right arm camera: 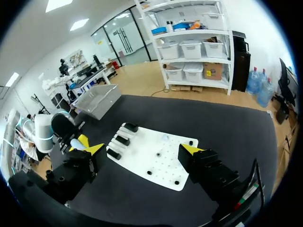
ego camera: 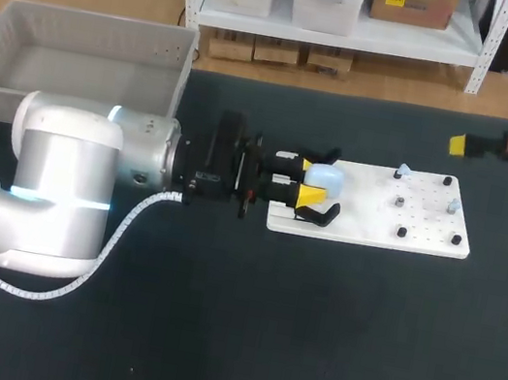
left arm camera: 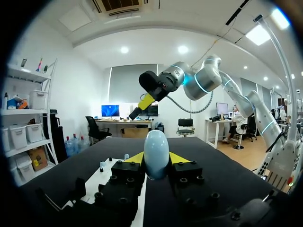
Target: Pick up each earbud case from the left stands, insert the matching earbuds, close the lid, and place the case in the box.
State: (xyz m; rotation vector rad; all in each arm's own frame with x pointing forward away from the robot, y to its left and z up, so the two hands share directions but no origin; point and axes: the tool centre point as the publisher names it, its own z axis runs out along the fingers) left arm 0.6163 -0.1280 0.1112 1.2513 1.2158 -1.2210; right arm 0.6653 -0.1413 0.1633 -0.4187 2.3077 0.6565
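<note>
Between the left fingers: the case (left arm camera: 156, 153), pale blue and egg-shaped, stands upright with its lid apparently down. Both yellow tips press its sides, so our left gripper (ego camera: 307, 182) is clamped on it.
Just beside that gripper: the black stands (right arm camera: 122, 140) at the near end of the white board (ego camera: 423, 235). The case has come off its stand.
Ahead of the gripper: two small pale blue pieces lie among the board's pegs. We take them for the earbuds (ego camera: 453, 205), and they are not yet in any case.
Back along the left arm, off to one side: the grey box (ego camera: 97, 20), with no case showing in it.
Just off the board's back right corner: our right gripper (right arm camera: 142, 151), its fingers spread wide and holding nothing.
Done, as we judge it: only the grasp on this first case and lifting it off its stand.
Left: opening the lid, seating the earbuds, shutting the lid and carrying the case to the box. We see no other case on the stands.
</note>
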